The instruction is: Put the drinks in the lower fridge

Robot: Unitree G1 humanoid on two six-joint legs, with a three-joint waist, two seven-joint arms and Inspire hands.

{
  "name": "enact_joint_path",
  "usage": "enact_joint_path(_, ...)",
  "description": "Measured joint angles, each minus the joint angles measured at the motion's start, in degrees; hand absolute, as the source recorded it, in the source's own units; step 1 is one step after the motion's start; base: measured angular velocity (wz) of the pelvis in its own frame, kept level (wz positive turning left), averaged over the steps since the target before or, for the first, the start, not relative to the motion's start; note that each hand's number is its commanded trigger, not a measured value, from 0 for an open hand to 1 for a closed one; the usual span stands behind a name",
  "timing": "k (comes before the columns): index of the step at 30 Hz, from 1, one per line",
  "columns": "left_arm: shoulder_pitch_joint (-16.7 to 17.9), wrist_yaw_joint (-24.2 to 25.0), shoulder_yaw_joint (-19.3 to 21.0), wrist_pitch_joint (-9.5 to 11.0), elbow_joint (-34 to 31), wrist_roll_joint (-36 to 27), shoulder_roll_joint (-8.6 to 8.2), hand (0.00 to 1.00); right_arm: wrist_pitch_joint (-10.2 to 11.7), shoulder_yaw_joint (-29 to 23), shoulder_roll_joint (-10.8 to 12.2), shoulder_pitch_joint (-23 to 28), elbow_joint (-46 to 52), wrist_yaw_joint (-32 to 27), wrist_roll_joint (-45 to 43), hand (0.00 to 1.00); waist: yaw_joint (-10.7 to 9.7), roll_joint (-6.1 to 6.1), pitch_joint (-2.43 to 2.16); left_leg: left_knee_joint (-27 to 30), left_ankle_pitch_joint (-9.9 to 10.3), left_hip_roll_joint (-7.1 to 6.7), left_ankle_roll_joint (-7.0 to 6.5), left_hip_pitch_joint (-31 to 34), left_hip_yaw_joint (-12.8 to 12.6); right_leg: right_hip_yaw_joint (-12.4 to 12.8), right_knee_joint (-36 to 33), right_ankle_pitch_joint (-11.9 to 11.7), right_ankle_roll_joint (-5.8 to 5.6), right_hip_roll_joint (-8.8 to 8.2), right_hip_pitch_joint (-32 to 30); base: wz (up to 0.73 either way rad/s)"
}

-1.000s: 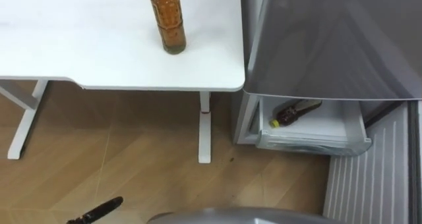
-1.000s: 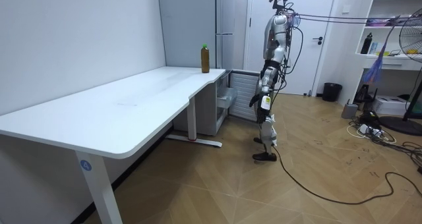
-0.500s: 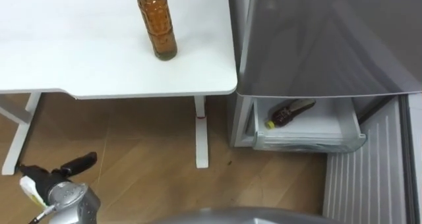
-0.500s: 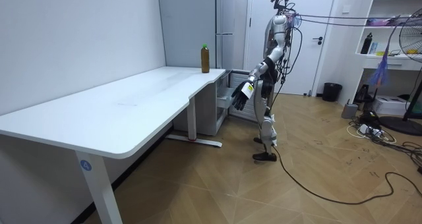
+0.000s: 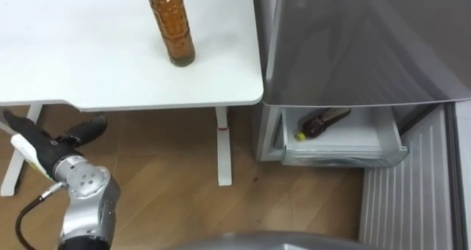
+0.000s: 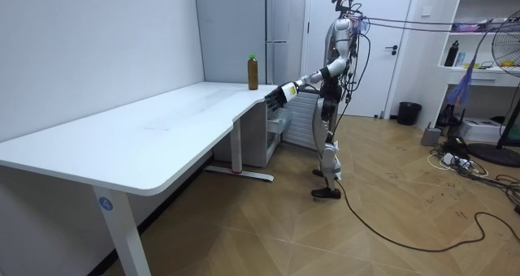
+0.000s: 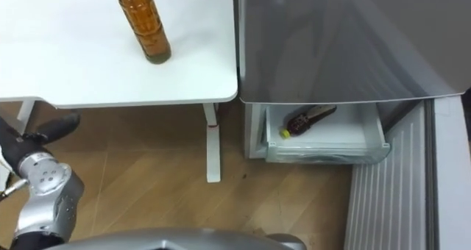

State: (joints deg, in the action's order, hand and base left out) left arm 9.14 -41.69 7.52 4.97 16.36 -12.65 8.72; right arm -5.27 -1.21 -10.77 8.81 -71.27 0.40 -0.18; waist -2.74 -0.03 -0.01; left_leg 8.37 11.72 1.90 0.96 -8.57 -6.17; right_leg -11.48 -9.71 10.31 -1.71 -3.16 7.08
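Drinks come as two here, and they are split. One bottle (image 5: 321, 123) with a yellow cap lies on its side in the pulled-out lower drawer (image 5: 364, 136). A green-capped tea bottle (image 5: 171, 26) stands upright on the white surface (image 5: 88, 66), toward its fridge end and well apart from me. As I judge it, half the job is done and the standing bottle is the one left to fetch.

Nearest to me is my left hand (image 5: 50, 143), low at my left over the wooden floor (image 5: 169, 184), on my side of the surface's front edge. It holds nothing. Its dark fingers look spread and loose, though I see them nearly end-on and am not quite sure. I take it they are wide because the bottle is round and the hand must go about it.

Further out, the drawer sits open under the grey fridge (image 5: 353, 44), ready, I suppose, to take the second bottle.

My eye views look straight down into the drawer and show the bottle lying there, which the room view cannot see. The room view shows instead that I stand upright before the fridge. My left arm is held out level toward the surface's corner, the hand short of the standing bottle.
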Motion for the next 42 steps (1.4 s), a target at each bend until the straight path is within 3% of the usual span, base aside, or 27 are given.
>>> enact_joint_path(7,-0.57,2.80,-2.35,0.57,-7.29,-0.91,0.96,0.00,0.98,-0.02,0.11,-0.39,0.14,0.43,0.20,0.00,-0.65,0.18,0.40,-0.03,0.00,0.04,0.00,-0.09,-0.14,0.39,0.05,-0.01,0.01,0.09,-0.12,0.00)
enact_joint_path(12,-3.33,6.96,-3.27,0.58,-7.47,-1.37,1.29,0.00,1.01,-0.03,0.06,-0.93,-0.06,0.81,-0.08,0.00,-0.78,0.49,0.45,-0.06,0.00,0.09,0.01,-0.09,-0.18,0.74,0.07,-0.01,0.02,0.21,-0.19,0.00)
enact_joint_path(22,-4.69,17.11,-3.33,0.56,-10.14,-7.08,1.30,0.00,2.08,-0.03,-0.10,-0.74,-0.47,1.80,-0.11,0.00,-1.81,0.48,0.52,0.19,0.02,0.23,0.03,0.13,-1.49,1.90,-0.03,-0.05,0.09,0.35,-0.17,-0.05)
enact_joint_path(30,-5.97,23.83,-3.36,0.52,-10.76,-8.12,1.41,0.00,2.20,-0.04,-0.09,-0.77,-2.07,2.16,-0.14,0.00,-2.15,0.47,0.54,0.29,0.02,0.23,0.03,-0.12,-1.32,2.08,0.00,-0.06,0.09,0.38,-0.35,0.00)
enact_joint_path(42,-6.91,29.68,-3.35,-0.01,-10.61,-10.53,1.56,0.00,2.10,-0.05,-0.08,-0.24,-2.12,2.16,-1.84,0.00,-2.69,0.10,0.68,0.32,0.01,0.23,0.03,-0.15,-1.64,2.80,-0.13,-0.05,0.09,0.43,-0.67,-0.02)
